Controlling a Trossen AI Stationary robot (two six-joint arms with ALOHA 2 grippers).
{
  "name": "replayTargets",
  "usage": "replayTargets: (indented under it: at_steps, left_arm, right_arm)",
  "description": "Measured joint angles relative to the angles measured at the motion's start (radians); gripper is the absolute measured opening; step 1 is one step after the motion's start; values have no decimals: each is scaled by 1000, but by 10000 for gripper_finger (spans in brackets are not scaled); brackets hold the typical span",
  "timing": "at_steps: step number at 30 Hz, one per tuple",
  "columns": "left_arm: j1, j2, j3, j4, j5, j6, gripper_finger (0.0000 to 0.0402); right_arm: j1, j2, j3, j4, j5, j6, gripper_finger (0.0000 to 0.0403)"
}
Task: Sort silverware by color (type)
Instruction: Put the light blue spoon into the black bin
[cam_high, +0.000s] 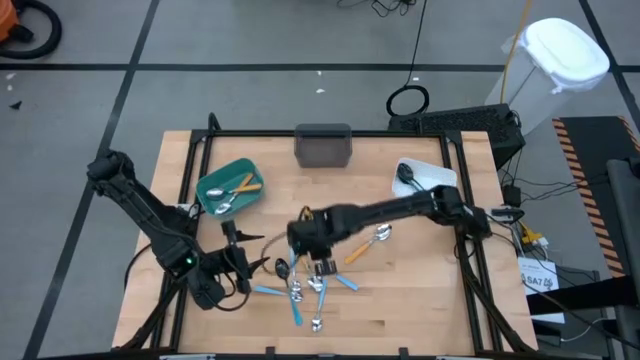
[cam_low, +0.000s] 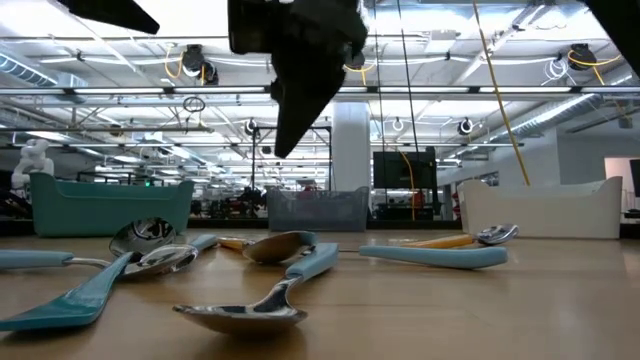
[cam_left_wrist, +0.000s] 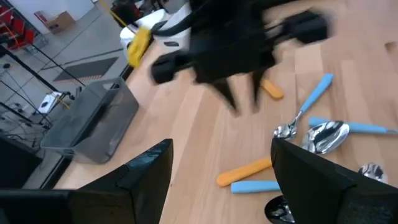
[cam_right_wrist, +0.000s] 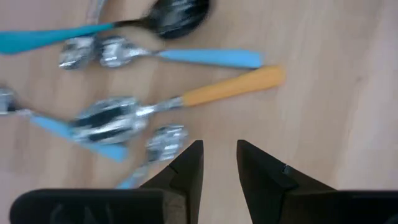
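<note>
The silverware (cam_high: 305, 285) lies in a loose pile on the wooden table near its near edge: silver spoons with blue handles, plus an orange-handled spoon (cam_right_wrist: 230, 87). My right gripper (cam_high: 318, 268) hangs above the pile, pointing down, clear of the pieces in the low view (cam_low: 290, 140). Its fingers (cam_right_wrist: 219, 155) are a little apart with nothing between them. My left gripper (cam_high: 245, 265) waits level just left of the pile, open wide (cam_left_wrist: 221, 174) and empty. More blue-handled spoons (cam_low: 250, 310) rest flat on the table.
A teal bin (cam_high: 228, 188) at far left holds an orange-handled piece and a spoon. A grey bin (cam_high: 323, 147) stands at the far edge's middle. A white bin (cam_high: 425, 178) at far right holds a black spoon. Bare wood lies right of the pile.
</note>
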Motion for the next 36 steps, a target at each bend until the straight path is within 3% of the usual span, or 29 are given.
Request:
replayTargets:
  at_steps: [3,13,21,29,36]
  left_arm:
    - [7,33,0,7,1,-17,268]
    - [7,132,0,100,30,-21,268]
    - [7,150,0,110,31,-26,268]
    - [7,150,0,139,31,-41,268]
    - [-5,150,0,140,31,-73,268]
  right_arm:
    - [53,-1,-12,-43,55,41,91]
    - [189,0,-74,-80,65,180,91]
    - [282,-11,-158,-95,147,344,91]
    - [364,-15,-160,-71,325,549,91]
    - [428,-15,-160,-57,416,690,91]
